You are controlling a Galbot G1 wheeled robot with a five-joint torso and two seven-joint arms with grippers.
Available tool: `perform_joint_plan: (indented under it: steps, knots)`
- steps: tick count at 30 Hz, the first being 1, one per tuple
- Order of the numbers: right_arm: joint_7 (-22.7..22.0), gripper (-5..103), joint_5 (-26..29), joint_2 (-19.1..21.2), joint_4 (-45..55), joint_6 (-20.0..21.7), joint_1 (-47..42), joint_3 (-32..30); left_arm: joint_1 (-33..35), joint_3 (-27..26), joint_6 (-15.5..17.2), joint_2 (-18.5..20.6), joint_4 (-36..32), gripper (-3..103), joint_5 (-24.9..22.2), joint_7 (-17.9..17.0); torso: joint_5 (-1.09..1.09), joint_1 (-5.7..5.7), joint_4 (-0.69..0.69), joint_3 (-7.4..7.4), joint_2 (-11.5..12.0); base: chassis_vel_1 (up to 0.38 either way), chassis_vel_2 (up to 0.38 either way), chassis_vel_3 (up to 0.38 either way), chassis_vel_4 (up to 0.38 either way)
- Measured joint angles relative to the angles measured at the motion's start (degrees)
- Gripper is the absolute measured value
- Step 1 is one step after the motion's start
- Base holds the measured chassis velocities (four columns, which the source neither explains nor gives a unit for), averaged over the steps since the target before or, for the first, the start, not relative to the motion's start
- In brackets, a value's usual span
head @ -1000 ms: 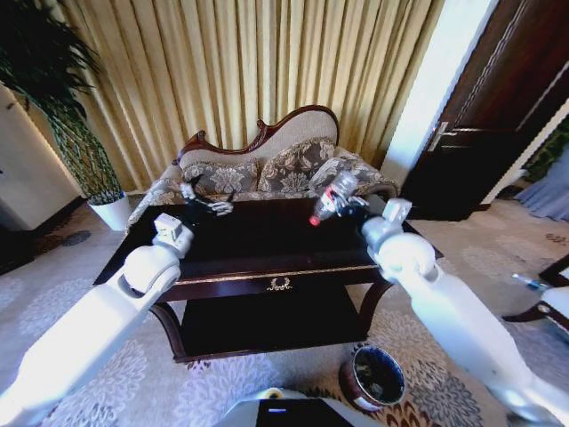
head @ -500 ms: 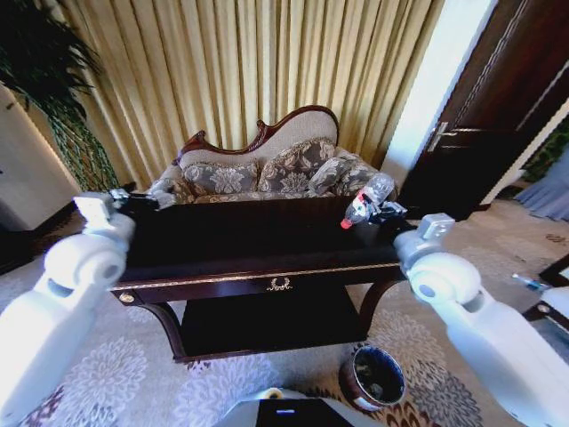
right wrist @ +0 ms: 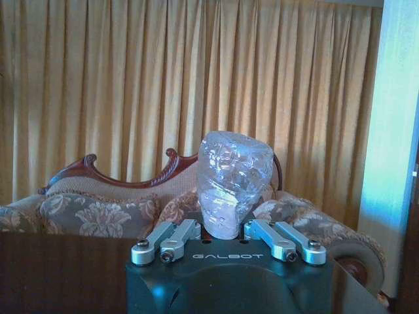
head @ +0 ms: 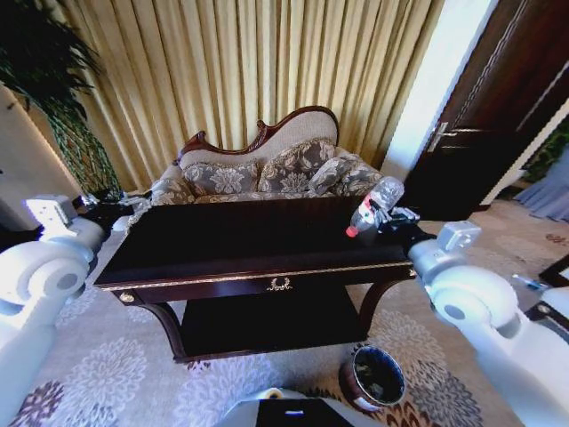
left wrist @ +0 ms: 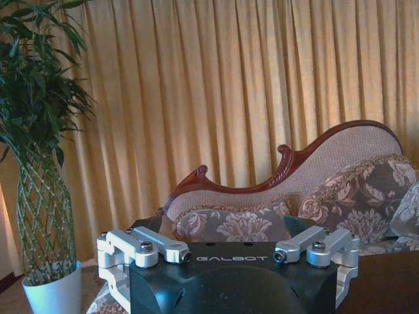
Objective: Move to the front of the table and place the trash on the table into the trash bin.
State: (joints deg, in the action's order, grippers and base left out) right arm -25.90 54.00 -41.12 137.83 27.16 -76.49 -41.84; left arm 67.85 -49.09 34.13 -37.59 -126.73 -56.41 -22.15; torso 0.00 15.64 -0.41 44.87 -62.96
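Note:
The dark glossy table [head: 231,242] with gold trim stands in front of me. My right gripper [head: 386,217] is shut on the trash, a clear plastic bottle [head: 374,201] with a red cap, and holds it tilted above the table's right end. In the right wrist view the crumpled bottle [right wrist: 233,180] sticks up between the finger links. The dark round trash bin [head: 374,377] stands on the carpet below, by the table's right front leg. My left gripper [head: 117,206] hangs open and empty beyond the table's left end.
A patterned sofa [head: 267,169] with a carved frame stands close behind the table, before gold curtains. A potted plant [left wrist: 46,196] is at the far left, and a dark door [head: 498,107] at the right. My own base [head: 284,414] shows at the bottom.
The right gripper has carried the bottle rightward from mid-table to the table's right end. The left arm has swung left, off the tabletop and past its left end.

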Motion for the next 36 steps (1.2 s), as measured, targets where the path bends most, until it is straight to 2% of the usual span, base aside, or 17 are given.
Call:
perform_joint_plan:
  steps: [5, 8, 10, 13, 15, 26, 31, 36]
  knots:
    - [1.0, 24, -1.6, -1.6, 1.5, 0.0, -4.0, -2.8, 2.1, -0.4, -3.1, -0.9, 0.1, 100, 2.1, 2.2, -0.01, 0.00, 0.01, 0.00, 0.0, 0.000, 0.000, 0.000, 0.000]
    - [2.0, 24, -2.9, -3.0, 2.6, 0.0, -6.7, -4.9, 3.4, -0.7, -7.5, -1.2, -0.1, 100, 3.0, 4.9, 0.00, 0.01, 0.00, 0.00, 0.0, 0.000, 0.000, 0.000, 0.000]
    - [2.1, 24, -3.1, -3.2, 2.8, 0.0, -7.2, -5.2, 3.6, -0.7, -8.4, -1.3, -0.1, 100, 3.1, 5.6, 0.00, 0.01, 0.00, 0.00, 0.0, 0.000, 0.000, 0.000, 0.000]
    - [2.5, 24, -3.6, -3.9, 3.4, -0.2, -8.6, -6.2, 4.9, -1.0, -12.1, -1.8, -0.3, 100, 3.6, 8.4, -0.01, 0.02, 0.00, 0.00, 0.0, 0.053, -0.048, -0.054, 0.043]
    - [2.9, 24, -4.2, -4.5, 3.7, -0.4, -9.4, -6.7, 6.3, -1.6, -13.0, -2.3, -1.0, 100, 4.1, 9.4, -0.01, 0.01, 0.01, 0.01, 0.0, 0.093, -0.103, -0.093, 0.087]
    - [3.8, 24, -6.0, -6.4, 5.1, -1.2, -12.0, -7.1, 9.8, -4.5, -13.7, -4.1, -3.6, 100, 5.3, 9.7, -0.02, 0.00, 0.02, 0.00, 0.0, 0.148, -0.145, -0.143, 0.142]
    - [3.8, 24, -7.0, -7.0, 5.1, -1.5, -12.7, -6.7, 10.1, -4.6, -13.6, -4.4, -4.2, 100, 5.6, 9.5, 0.00, -0.01, 0.01, -0.01, 0.0, 0.172, -0.157, -0.158, 0.146]
    - [4.8, 24, -10.3, -7.9, 4.4, -3.7, -13.9, -4.6, 9.8, -3.5, -13.6, -4.9, -4.3, 100, 6.2, 9.4, 0.00, -0.01, 0.01, 0.00, 0.0, 0.121, -0.139, -0.114, 0.127]
